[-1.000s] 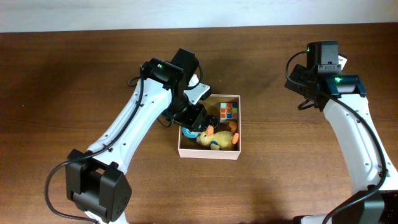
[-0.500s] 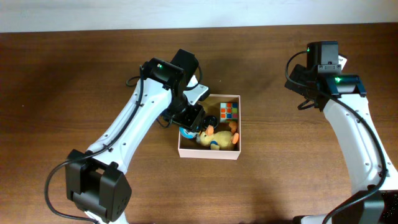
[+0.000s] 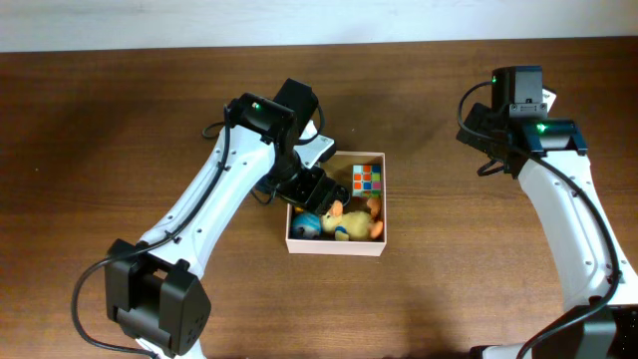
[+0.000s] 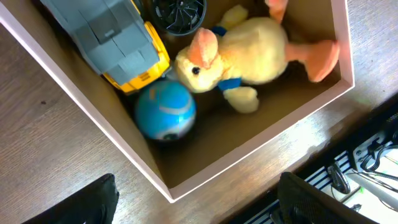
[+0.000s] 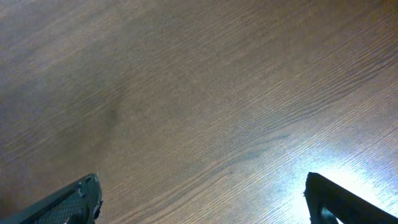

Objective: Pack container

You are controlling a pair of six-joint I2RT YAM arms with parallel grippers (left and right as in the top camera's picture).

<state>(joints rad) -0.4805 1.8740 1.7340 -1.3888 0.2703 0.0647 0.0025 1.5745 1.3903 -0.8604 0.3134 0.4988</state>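
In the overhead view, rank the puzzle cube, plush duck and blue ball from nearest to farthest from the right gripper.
1. The puzzle cube, in the far right corner of the container, on the side toward the right gripper.
2. The plush duck, along the near wall, right of middle.
3. The blue ball, in the near left corner.

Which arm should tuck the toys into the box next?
Probably the left: its open tool hangs right over the container, above the blue ball. The right tool is far off, seeing only tabletop.
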